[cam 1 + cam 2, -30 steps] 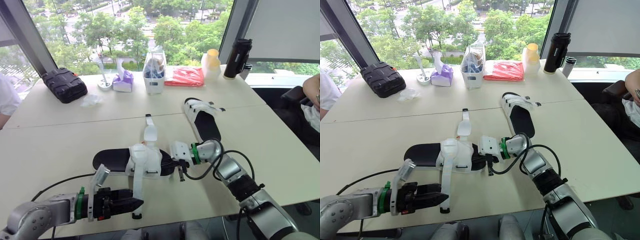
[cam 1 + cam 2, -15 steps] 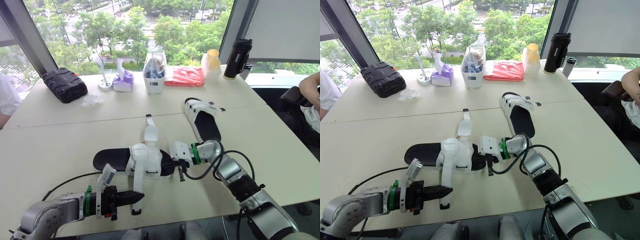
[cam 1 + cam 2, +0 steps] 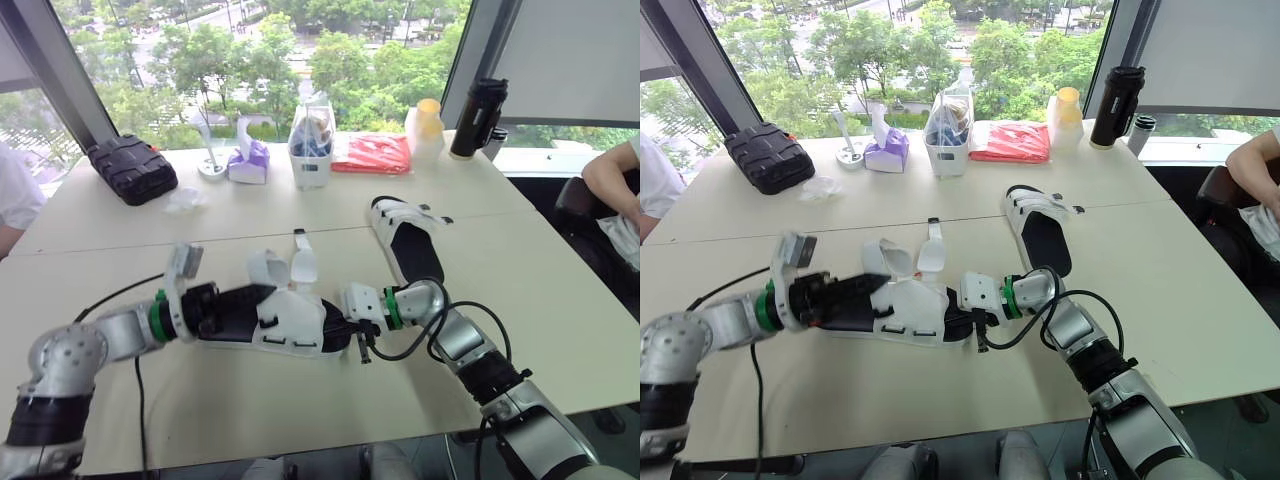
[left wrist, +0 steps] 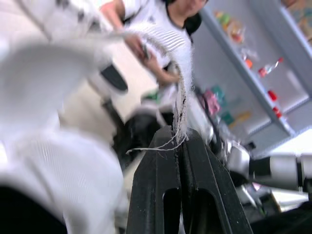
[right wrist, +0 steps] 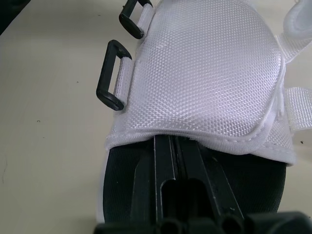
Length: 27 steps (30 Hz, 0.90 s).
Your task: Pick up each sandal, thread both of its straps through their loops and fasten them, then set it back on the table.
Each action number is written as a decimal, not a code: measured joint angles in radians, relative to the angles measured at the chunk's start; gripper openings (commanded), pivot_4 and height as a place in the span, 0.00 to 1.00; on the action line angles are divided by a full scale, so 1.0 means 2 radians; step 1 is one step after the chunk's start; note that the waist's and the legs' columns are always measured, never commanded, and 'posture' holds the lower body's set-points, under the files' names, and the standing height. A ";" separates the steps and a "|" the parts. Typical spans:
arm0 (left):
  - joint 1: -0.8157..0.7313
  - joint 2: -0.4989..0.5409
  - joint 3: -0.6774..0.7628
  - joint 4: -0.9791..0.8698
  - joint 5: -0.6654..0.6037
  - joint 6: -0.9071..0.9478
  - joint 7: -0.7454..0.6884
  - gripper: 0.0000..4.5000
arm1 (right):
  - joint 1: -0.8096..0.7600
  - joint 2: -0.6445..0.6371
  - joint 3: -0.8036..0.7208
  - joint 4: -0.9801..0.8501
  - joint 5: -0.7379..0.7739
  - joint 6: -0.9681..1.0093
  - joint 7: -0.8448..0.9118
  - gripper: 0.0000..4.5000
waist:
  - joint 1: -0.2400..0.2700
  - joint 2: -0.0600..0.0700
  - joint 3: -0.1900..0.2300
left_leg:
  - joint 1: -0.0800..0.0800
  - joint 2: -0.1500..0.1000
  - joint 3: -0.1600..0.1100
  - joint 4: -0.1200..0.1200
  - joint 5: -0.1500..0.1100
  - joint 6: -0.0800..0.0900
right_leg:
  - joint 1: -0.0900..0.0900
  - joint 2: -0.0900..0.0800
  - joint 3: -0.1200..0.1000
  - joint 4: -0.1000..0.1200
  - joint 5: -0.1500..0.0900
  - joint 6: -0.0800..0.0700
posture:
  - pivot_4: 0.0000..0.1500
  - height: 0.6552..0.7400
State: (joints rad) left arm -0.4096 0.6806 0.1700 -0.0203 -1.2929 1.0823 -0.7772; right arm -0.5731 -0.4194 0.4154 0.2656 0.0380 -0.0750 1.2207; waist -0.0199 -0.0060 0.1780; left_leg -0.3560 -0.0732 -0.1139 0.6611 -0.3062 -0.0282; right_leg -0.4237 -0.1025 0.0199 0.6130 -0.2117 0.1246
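Observation:
The near sandal (image 3: 285,322), black sole with a white upper, lies on the table (image 3: 120,260) in front of me. My left gripper (image 3: 240,298) is shut on the end of one white strap (image 4: 181,92), holding it curled above the sandal's heel side. The other strap (image 3: 300,262) lies flat, pointing toward the back. My right gripper (image 5: 175,139) is shut, its fingers pushed under the white upper (image 5: 209,68) at the toe end, beside two black loops (image 5: 113,75). The second sandal (image 3: 410,245) lies to the back right.
Along the window edge stand a black case (image 3: 130,170), a tissue box (image 3: 247,160), a clear bin (image 3: 310,140), a red packet (image 3: 370,155), a yellow-capped bottle (image 3: 424,125) and a black flask (image 3: 475,115). A person's arm (image 3: 610,180) shows at the right edge.
My left gripper shut on the strap's end near the table's front edge, then carried it up and back over the sandal to the left. The right arm stayed put.

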 measured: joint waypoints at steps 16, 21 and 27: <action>-0.034 -0.001 -0.109 0.059 0.164 -0.014 -0.181 0.01 | 0.002 0.002 0.001 -0.004 -0.002 0.000 -0.003 0.00 | -0.002 0.000 0.000 | 0.000 0.000 0.000 0.000 0.000 0.000 | 0.000 0.000 0.000 0.000 0.000 0.000 | 1.00 1.00; -0.035 0.008 -0.109 0.059 0.189 -0.019 -0.206 0.01 | 0.002 0.001 0.001 -0.005 -0.002 0.001 -0.003 0.00 | -0.002 0.000 0.000 | 0.000 0.000 0.000 0.000 0.000 0.000 | 0.000 0.000 0.000 0.000 0.000 0.000 | 1.00 1.00; -0.035 0.008 -0.110 0.059 0.221 -0.045 -0.225 0.01 | 0.003 0.001 0.001 -0.007 -0.003 0.002 -0.004 0.00 | -0.002 0.000 0.000 | 0.000 0.000 0.000 0.000 0.000 0.000 | 0.000 0.000 0.000 0.000 0.000 0.000 | 1.00 1.00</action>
State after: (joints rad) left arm -0.4787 0.6968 -0.0494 0.0977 -0.8504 0.9925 -1.2276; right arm -0.5665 -0.4168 0.4172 0.2512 0.0325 -0.0719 1.2120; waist -0.0239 -0.0060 0.1780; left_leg -0.3562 -0.0722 -0.1135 0.6607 -0.3062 -0.0281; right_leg -0.4247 -0.1022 0.0203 0.6131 -0.2118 0.1245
